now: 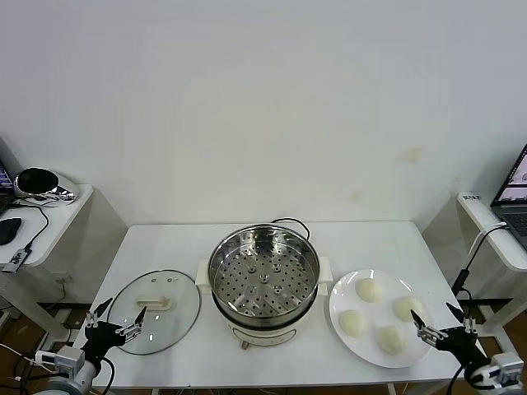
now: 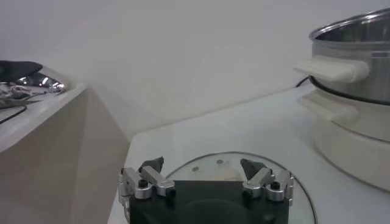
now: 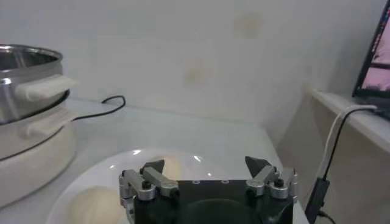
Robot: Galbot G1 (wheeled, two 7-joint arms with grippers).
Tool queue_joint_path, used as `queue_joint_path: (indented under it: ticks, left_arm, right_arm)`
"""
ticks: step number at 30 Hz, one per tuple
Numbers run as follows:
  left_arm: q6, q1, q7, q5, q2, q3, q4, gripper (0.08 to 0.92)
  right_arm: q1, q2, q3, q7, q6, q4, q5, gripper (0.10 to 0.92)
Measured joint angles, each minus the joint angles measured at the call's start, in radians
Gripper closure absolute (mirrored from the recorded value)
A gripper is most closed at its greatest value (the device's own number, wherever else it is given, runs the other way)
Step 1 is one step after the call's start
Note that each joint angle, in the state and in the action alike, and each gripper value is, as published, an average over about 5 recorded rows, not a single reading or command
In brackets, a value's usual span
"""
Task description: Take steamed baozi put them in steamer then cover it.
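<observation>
Several cream-white baozi (image 1: 369, 290) lie on a flat white plate (image 1: 342, 298) at the right of the table; two show in the right wrist view (image 3: 91, 204). The steel steamer (image 1: 263, 272) stands open at the table's middle on its white base, its perforated tray bare; it also shows in the left wrist view (image 2: 359, 55) and the right wrist view (image 3: 27, 79). The glass lid (image 1: 155, 311) with a cream handle lies flat to its left. My left gripper (image 1: 118, 317) is open at the lid's near edge (image 2: 206, 168). My right gripper (image 1: 435, 319) is open at the plate's right edge (image 3: 207, 167).
A black power cord (image 1: 290, 222) runs behind the steamer. Side tables stand at the left (image 1: 49, 218) and the right (image 1: 494, 239), the right one with a laptop (image 1: 515, 193). A white wall rises behind the table.
</observation>
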Motion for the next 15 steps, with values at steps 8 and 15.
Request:
queue_joint_path:
  ticks: [8, 15]
  left_arm:
    - [-0.002, 0.013, -0.009, 0.016, -0.01, 0.007, -0.022, 0.177]
    - [-0.006, 0.033, -0.015, 0.039, -0.033, 0.004, -0.052, 0.177]
  right_arm:
    - [0.105, -0.174, -0.023, -0.095, -0.06, -0.029, -0.059, 0.203]
    - [0.277, -0.412, -0.124, -0.309, -0.077, -0.112, -0.185, 0.203]
